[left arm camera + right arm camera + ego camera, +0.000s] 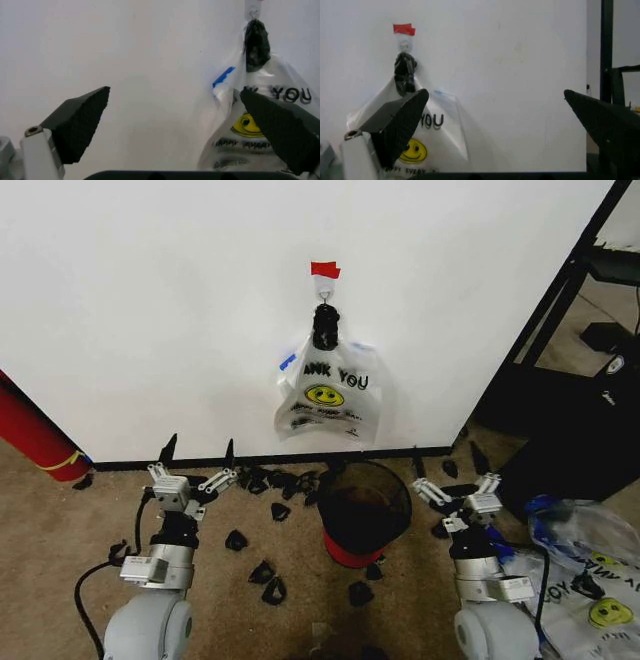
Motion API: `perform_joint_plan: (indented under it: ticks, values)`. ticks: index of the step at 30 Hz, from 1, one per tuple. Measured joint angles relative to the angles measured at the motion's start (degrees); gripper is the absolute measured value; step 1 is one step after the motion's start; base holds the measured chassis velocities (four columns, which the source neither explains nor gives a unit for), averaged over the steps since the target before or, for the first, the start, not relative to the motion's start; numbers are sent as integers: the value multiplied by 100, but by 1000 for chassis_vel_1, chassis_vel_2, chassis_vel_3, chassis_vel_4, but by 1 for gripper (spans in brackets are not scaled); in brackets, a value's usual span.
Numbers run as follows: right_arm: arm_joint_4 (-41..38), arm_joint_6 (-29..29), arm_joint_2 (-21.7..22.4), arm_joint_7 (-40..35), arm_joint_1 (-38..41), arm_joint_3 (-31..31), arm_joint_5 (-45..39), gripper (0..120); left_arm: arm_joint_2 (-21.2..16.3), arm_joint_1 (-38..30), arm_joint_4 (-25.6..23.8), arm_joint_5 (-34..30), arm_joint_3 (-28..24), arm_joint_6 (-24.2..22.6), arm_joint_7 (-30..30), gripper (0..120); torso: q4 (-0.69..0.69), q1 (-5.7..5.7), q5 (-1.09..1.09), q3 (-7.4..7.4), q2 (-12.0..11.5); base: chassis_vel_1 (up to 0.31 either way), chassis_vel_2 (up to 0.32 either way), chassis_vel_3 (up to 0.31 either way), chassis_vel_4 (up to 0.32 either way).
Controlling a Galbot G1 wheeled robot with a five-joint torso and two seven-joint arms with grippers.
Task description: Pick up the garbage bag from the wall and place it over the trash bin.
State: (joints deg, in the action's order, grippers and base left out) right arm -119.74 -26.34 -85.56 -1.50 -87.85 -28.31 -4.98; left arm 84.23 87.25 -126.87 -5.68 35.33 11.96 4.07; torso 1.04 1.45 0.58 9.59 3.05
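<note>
Still on the wall [150,300]: garbage bag [328,395] hangs from the hook [325,293] under the red tape [325,269], gathered at the top by a black clip [325,328], lettering and smiley facing out. It hangs flat against the wall, bottom edge just above the baseboard [130,463].

Trash bin [365,510] sits on the carpet directly below the bag, slightly toward the robot's right. Mesh walls, red base, can't tell what's inside.

Floor around the bin is littered with small black clips [270,582]. Black rack [560,360] stands right of the bag, red cylinder [35,435] far left. Flat pile of same-printed bags [600,600] lies right of the bin.

Left gripper [186,486] is raised, left of the bin, fingers spread, holding nothing. Right gripper [458,498] is raised, just right of the bin, fingers also spread and holding nothing. Both point toward the wall, well apart from the bag.
</note>
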Motion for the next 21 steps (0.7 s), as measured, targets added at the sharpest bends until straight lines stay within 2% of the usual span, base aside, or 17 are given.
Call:
perform_joint_plan:
  ticks: [12,21]
  values:
    - [-102,39,70,339,-23,203,-194,100,84,350,-198,165,38,115,78,100,-1,0,0,0,0,0,0,0,0]
    - [-123,342,204,293,133,417,-706,100,258,459,-229,123,-6,323,71,100,0,0,0,0,0,0,0,0,0]
